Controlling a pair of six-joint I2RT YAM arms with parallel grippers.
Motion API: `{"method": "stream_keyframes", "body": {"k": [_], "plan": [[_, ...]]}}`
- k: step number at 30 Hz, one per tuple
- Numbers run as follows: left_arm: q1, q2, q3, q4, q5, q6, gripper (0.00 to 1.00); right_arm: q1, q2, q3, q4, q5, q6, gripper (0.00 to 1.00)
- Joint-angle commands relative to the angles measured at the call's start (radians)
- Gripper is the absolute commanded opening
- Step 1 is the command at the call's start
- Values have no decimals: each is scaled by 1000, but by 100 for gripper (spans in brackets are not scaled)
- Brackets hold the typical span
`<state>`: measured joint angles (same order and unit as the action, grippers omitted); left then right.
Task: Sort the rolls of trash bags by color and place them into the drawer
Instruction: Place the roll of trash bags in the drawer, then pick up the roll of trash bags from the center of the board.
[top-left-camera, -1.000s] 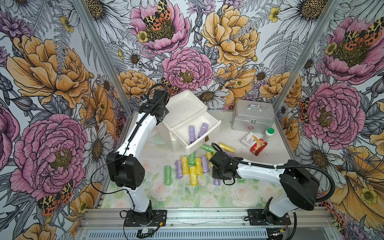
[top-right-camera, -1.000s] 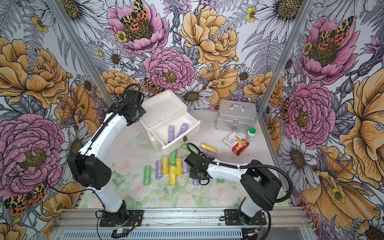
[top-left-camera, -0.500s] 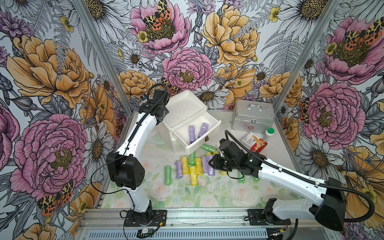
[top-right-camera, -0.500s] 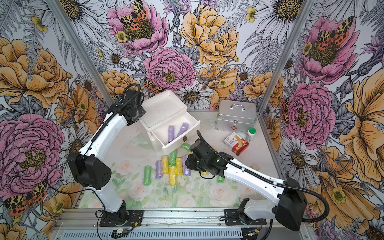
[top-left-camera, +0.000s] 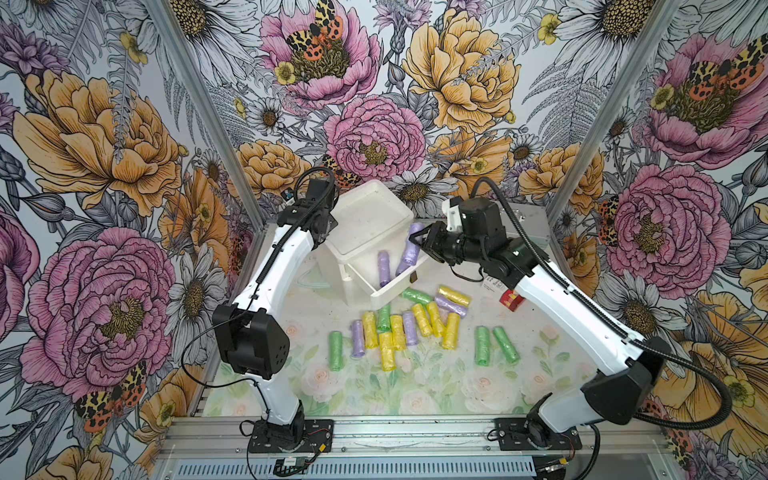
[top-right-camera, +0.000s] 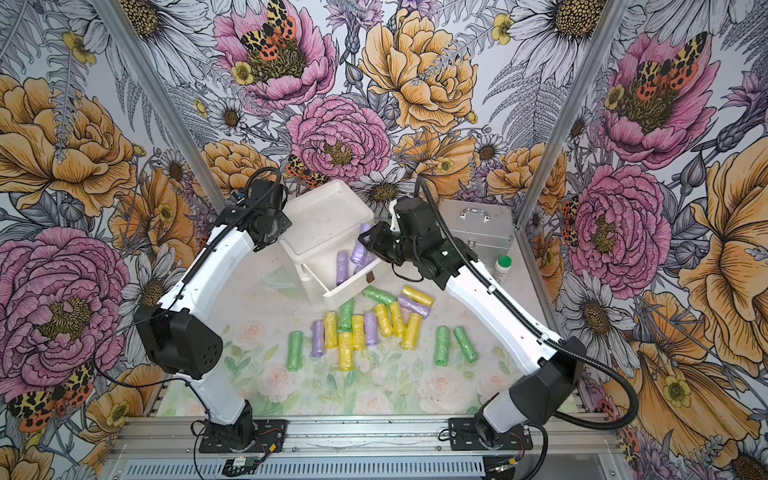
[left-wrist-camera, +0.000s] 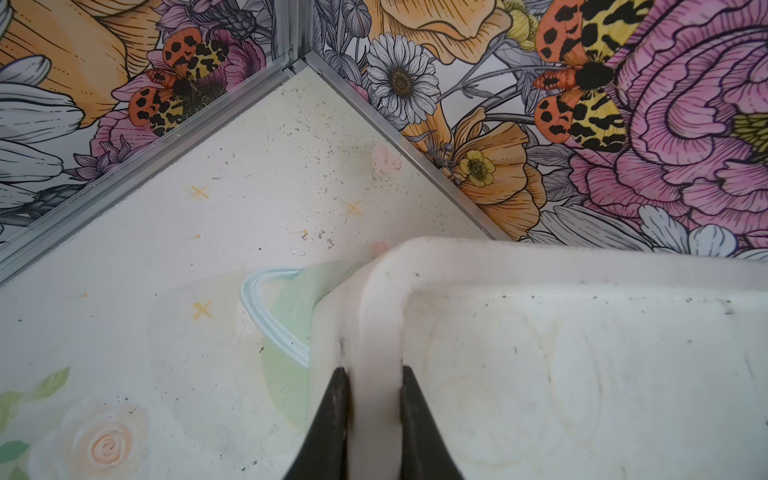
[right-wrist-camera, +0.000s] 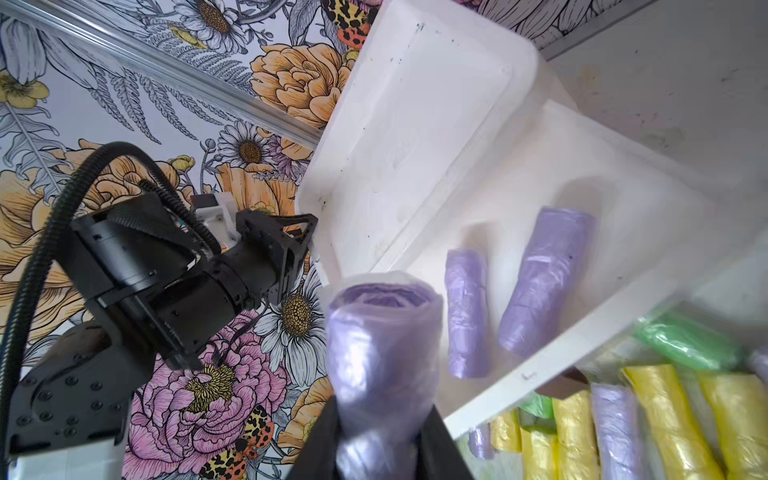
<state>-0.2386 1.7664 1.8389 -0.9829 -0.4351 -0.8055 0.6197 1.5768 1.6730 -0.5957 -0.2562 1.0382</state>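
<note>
We see the left gripper (left-wrist-camera: 372, 376) closed on the white chest (top-left-camera: 365, 216). Its two black fingers (left-wrist-camera: 332, 415) pinch the raised rim of the chest's top from either side, close to a rounded corner on the chest's left. In both top views the left arm arches up from the near left to reach that rim.

The top drawer (top-left-camera: 395, 286) stands pulled out toward the near right, with a small brown pull tab (top-left-camera: 413, 275) on its front wall. Two purple rolls (top-left-camera: 383, 266) lie inside it, near each other but apart.

The right gripper (right-wrist-camera: 382, 409) is clamped on a purple roll (right-wrist-camera: 384, 332). It grips one end, so most of the crinkly cylinder sticks out past the fingertips. In the top views this roll hangs over the far-right part of the open drawer.

The loose rolls (top-left-camera: 397, 330) lie on the table (top-left-camera: 374, 399) just near of the drawer. They are a mixed cluster of yellow, purple and green, and several touch. A single green roll (top-left-camera: 336, 350) lies to the cluster's left and a pair of green rolls (top-left-camera: 482, 345) to its right.

A silver case (top-right-camera: 478, 226) sits at the far right behind the right arm. A white bottle (top-right-camera: 503, 268) with a green cap stands near it, and the arm partly hides a red box (top-left-camera: 512, 299).
</note>
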Motion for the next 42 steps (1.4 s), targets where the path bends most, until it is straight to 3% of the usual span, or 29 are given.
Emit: {"method": "stream_keyframes", "body": {"k": [1, 14, 15, 17, 18, 20, 26, 33, 42], "plan": [[-39, -13, -29, -59, 147, -73, 0, -15, 93, 69, -13, -15, 36, 30], [-36, -14, -36, -58, 151, -70, 0, -41, 219, 93, 5, 15, 65, 33], [-36, -13, -37, -59, 152, -70, 0, -43, 220, 90, 5, 15, 65, 39], [-36, -11, -36, -59, 153, -71, 0, -47, 218, 83, 3, 9, 63, 63], [-36, -10, -35, -59, 153, -70, 0, -53, 214, 78, 3, 5, 60, 70], [-36, -8, -33, -59, 153, -69, 0, -67, 198, 72, 3, -5, 38, 74], [-34, -7, -35, -59, 154, -64, 0, -168, 81, -10, -1, -92, -212, 74], [-27, -17, -44, -59, 152, -61, 0, -328, -60, -329, -53, -73, -598, 70], [-15, -28, -62, -59, 149, -61, 0, -298, 28, -501, -56, 93, -770, 67]]}}
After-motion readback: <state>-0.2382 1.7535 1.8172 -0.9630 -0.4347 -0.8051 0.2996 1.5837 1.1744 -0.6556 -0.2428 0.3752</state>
